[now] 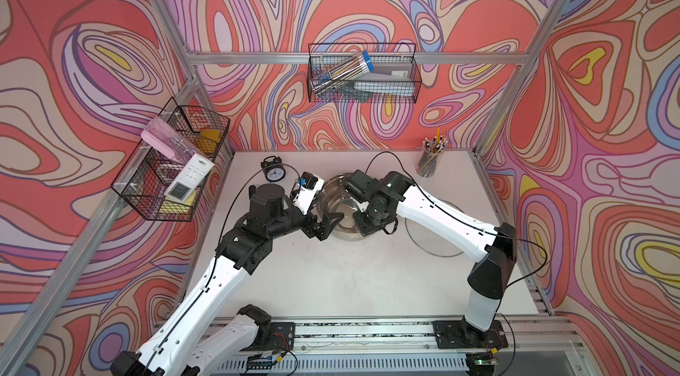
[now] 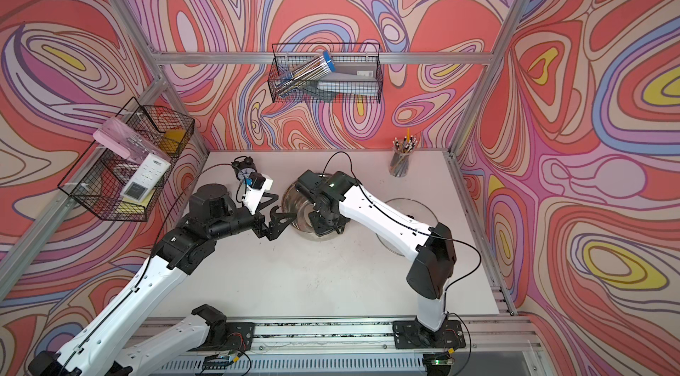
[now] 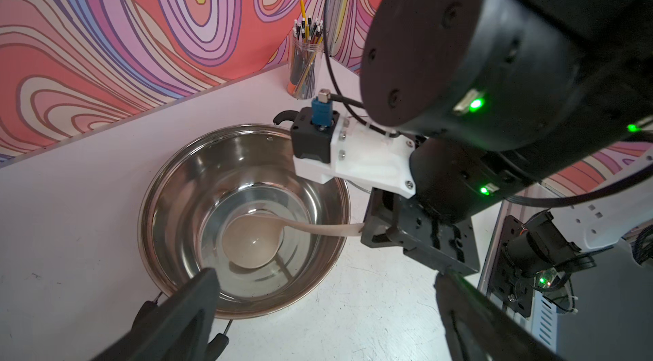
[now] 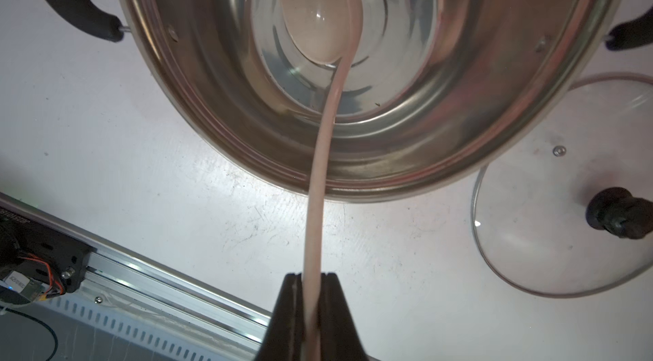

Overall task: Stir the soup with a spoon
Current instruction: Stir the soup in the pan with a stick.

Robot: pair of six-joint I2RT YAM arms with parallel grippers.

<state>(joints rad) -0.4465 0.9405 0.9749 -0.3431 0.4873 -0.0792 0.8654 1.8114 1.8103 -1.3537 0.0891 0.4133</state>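
**Firmly gripped, long cream-white plastic ladle (image 4: 318,165) sat in round stainless-steel pot (image 4: 353,193)**

The right fingers (image 4: 339,306) were clamped on the end of the ladle's slim flat handle. The handle crossed the pot's rim, and the round bowl lay low inside, in shallow clear liquid (image 4: 399,23). The left fingers (image 3: 190,306) were spread wide and held nothing, poised at the pot's rim by one of its black side handles. A round glass lid with a black knob (image 4: 530,235) lay flat on the white tabletop (image 4: 141,129) just beside the pot. A clear cup of pencils (image 3: 305,69) stood at the tabletop's far edge.
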